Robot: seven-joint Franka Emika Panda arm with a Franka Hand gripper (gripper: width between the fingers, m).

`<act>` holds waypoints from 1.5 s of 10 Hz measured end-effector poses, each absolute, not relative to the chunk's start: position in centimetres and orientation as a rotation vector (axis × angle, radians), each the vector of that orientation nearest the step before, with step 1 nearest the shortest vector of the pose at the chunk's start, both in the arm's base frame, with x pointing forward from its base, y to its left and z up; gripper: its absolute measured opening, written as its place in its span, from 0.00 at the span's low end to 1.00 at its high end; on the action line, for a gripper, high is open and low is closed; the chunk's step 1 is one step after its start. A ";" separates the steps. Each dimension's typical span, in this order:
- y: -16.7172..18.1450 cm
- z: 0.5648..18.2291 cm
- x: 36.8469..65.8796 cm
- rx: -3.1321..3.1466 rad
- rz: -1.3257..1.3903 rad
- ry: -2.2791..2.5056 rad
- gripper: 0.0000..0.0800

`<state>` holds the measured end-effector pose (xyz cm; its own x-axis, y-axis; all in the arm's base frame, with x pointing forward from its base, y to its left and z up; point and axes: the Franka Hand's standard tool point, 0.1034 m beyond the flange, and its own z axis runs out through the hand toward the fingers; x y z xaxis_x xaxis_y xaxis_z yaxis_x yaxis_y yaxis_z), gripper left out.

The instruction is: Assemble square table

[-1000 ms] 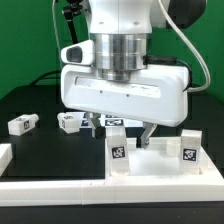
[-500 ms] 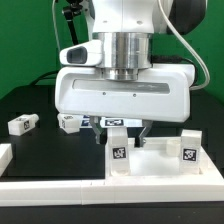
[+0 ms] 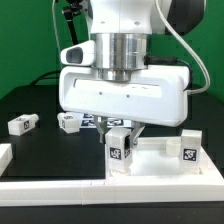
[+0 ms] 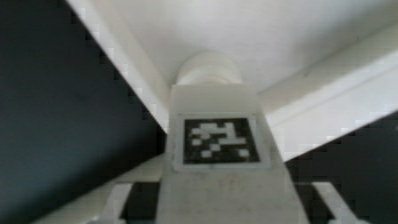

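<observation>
The square table's white top (image 3: 155,168) lies at the front, toward the exterior view's right. Two tagged legs stand upright on it, one (image 3: 118,150) at its near-left corner and one (image 3: 190,151) at the right. My gripper (image 3: 120,130) hangs straight over the left leg, fingers down either side of its upper end. In the wrist view that leg (image 4: 221,138) fills the middle. My gripper (image 4: 222,205) grips it, the fingers closed onto the leg. Two loose legs (image 3: 22,123) (image 3: 68,122) lie on the black mat at the left.
The marker board (image 3: 97,121) lies behind the gripper, mostly hidden by it. A long white rail (image 3: 60,190) runs along the front edge, and another white piece (image 3: 4,155) sits at the far left. A green wall stands behind.
The gripper has stayed over the left standing leg and its fingers have drawn in against the leg's sides. That leg has turned in place; the other legs and the top have not moved.
</observation>
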<state>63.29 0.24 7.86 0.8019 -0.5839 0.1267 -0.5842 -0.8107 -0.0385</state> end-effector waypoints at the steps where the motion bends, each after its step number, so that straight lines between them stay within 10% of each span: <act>1: -0.1 7.8 63.1 2.904 0.226 -1.224 0.36; 8: -0.4 7.4 62.3 2.445 0.156 -2.247 0.48; 9: -0.5 7.4 62.3 2.487 0.162 -2.196 0.48; 11: 0.4 7.4 62.1 2.732 0.168 -1.778 0.79; 15: 0.6 7.4 62.1 3.004 0.210 -1.143 0.81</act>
<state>62.09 0.57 7.40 0.7399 -0.6663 0.0932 -0.6559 -0.7452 -0.1202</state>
